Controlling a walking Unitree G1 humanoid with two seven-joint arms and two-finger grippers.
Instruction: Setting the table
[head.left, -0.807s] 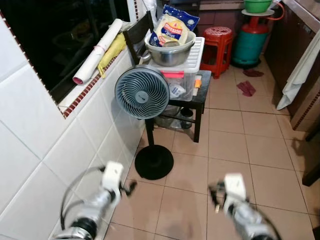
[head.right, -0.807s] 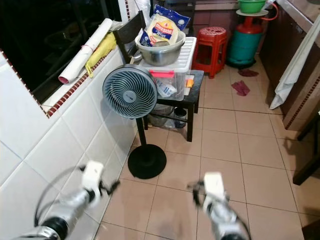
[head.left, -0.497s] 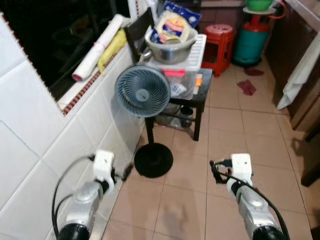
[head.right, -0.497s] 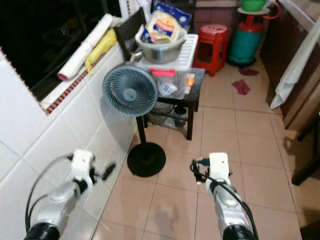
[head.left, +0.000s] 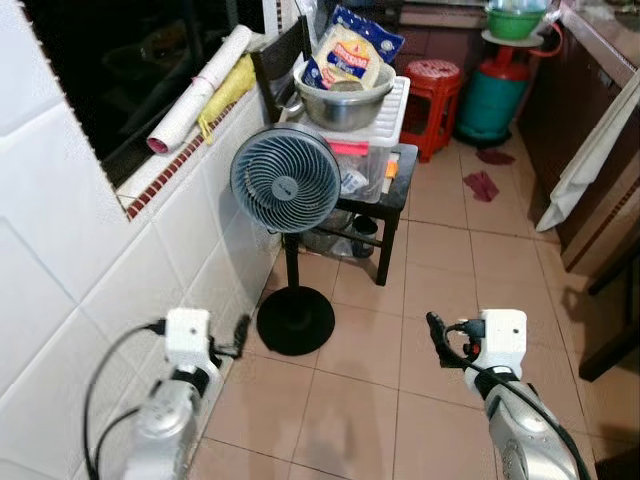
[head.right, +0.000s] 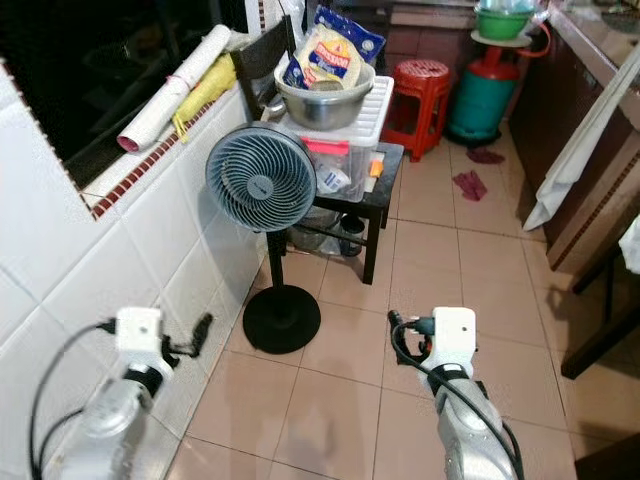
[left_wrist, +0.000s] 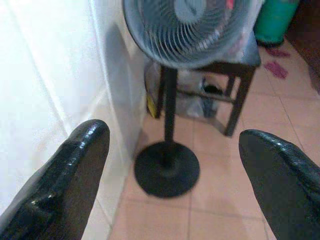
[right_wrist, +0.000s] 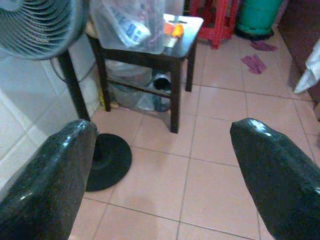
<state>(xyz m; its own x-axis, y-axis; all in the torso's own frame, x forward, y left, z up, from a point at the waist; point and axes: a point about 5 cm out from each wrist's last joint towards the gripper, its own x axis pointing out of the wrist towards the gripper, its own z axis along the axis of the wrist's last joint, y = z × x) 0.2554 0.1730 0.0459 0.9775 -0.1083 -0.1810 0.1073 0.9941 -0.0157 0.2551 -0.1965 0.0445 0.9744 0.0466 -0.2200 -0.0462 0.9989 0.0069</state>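
Observation:
My left gripper (head.left: 240, 334) hangs low beside the white tiled wall (head.left: 150, 250), open and holding nothing. My right gripper (head.left: 438, 340) is over the bare floor tiles, also open and empty. Both wrist views look between wide-apart black fingers (left_wrist: 75, 170) (right_wrist: 275, 170), the left one toward a grey pedestal fan (head.left: 285, 183). Behind the fan, a small black side table (head.left: 397, 188) carries a clear plastic box (head.left: 358, 160) with a white lid. A steel bowl (head.left: 345, 105) holding food packets (head.left: 350, 50) rests on that lid.
The fan's round black base (head.left: 296, 320) sits on the floor ahead of the left gripper. A red stool (head.left: 438, 92) and green gas cylinder (head.left: 495, 95) stand at the back. A white cloth (head.left: 590, 150) hangs off dark cabinets on the right. Rags (head.left: 482, 185) lie on open tile floor.
Both arms have come up and forward from the bottom edge, and the grippers now sit higher in view. The head camera has shifted slightly; the fan and table have not moved.

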